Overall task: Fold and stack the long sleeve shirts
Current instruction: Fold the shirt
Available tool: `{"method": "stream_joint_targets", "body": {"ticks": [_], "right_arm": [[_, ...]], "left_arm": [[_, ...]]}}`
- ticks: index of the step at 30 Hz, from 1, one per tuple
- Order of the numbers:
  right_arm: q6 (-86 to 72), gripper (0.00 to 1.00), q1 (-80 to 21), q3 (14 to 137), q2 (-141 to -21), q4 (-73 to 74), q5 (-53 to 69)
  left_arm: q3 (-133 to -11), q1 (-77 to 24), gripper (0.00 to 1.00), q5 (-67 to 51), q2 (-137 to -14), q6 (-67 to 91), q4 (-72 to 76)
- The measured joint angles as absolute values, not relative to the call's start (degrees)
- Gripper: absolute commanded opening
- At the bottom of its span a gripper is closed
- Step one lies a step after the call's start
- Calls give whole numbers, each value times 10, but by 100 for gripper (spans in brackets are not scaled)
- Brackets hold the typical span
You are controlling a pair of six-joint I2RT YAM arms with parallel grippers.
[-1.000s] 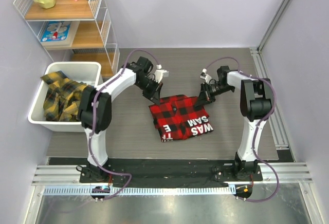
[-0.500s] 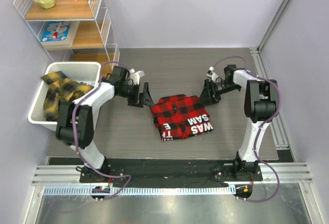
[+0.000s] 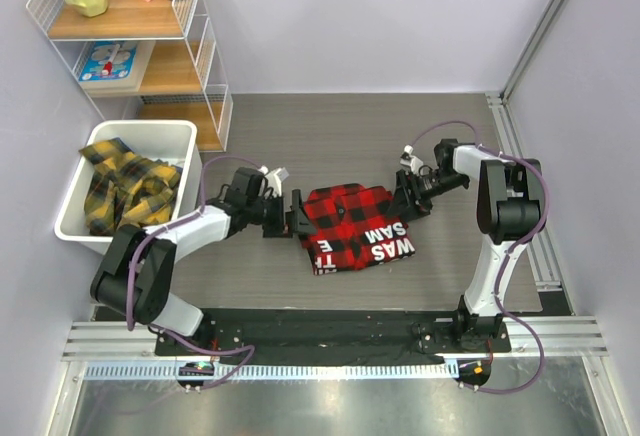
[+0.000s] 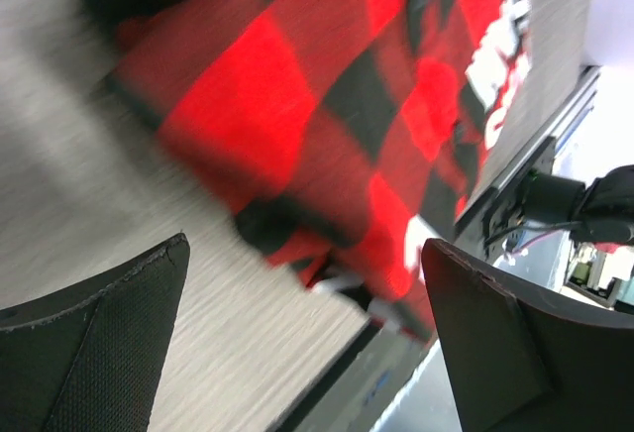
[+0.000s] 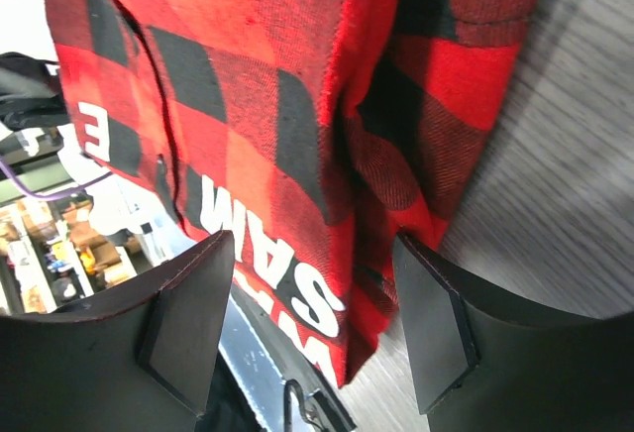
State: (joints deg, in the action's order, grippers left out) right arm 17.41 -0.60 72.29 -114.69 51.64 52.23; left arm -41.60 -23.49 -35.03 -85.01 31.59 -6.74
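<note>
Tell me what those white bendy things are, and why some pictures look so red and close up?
Those are two robot arms bolted to a table. One picture looks down from above; the other two come from small cameras on the wrists, so the shirt fills them. A folded red-and-black shirt lies between the arms. The left hand and right hand sit next to it, both open, holding nothing. Yellow-and-black shirts wait in a white tub.
</note>
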Motion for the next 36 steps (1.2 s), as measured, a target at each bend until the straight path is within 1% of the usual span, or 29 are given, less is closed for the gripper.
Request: {"method": "stream_joint_targets", "body": {"ticks": [4, 7, 8, 9, 10, 11, 13, 14, 15, 16, 17, 18, 19, 20, 23, 27, 30, 31, 33, 36], "right_arm": [[180, 69, -6, 721, -1147, 514, 510], [183, 65, -6, 717, -1147, 513, 509], [183, 64, -6, 716, -1147, 513, 509], [183, 63, -6, 714, -1147, 512, 509], [184, 58, -6, 713, -1147, 512, 509], [184, 56, -6, 712, -1147, 512, 509], [187, 47, -6, 709, -1147, 512, 511], [189, 44, -6, 707, -1147, 512, 512], [190, 33, -6, 705, -1147, 512, 513], [192, 26, -6, 703, -1147, 513, 514], [194, 19, -6, 701, -1147, 513, 515], [195, 5, -6, 699, -1147, 513, 517], [196, 1, -6, 698, -1147, 514, 519], [198, 1, -6, 698, -1148, 515, 522], [195, 1, -3, 703, -1148, 527, 534], [213, 1, 8, 729, -1146, 579, 552], [231, 1, 14, 733, -1135, 619, 552], [235, 1, 16, 733, -1132, 629, 552], [239, 1, 17, 731, -1131, 645, 550], [237, 1, 16, 731, -1147, 649, 542]], "left_arm": [[-415, -263, 100, -338, -858, 343, -3], [-415, -284, 88, -339, -870, 352, 31], [-416, -290, 82, -340, -873, 354, 37], [-416, -295, 78, -341, -875, 356, 39], [-418, -299, 73, -342, -878, 356, 39], [-419, -301, 64, -344, -880, 358, 40], [-428, -304, 57, -351, -888, 361, 35], [-433, -304, 56, -353, -893, 361, 29], [-447, -304, 54, -357, -901, 360, 15], [-456, -304, 42, -359, -907, 361, 8], [-470, -303, 35, -361, -914, 360, -9], [-479, -303, 26, -362, -919, 360, -18], [-489, -303, 9, -365, -925, 359, -28], [-498, -303, 1, -368, -929, 359, -37], [-531, -303, 0, -393, -938, 355, -69], [-591, -303, 0, -462, -940, 358, -122], [-602, -304, 0, -505, -938, 375, -141], [-594, -304, 3, -511, -937, 386, -143], [-572, -302, 4, -517, -938, 403, -145], [-537, -285, 13, -521, -962, 436, -145]]}}
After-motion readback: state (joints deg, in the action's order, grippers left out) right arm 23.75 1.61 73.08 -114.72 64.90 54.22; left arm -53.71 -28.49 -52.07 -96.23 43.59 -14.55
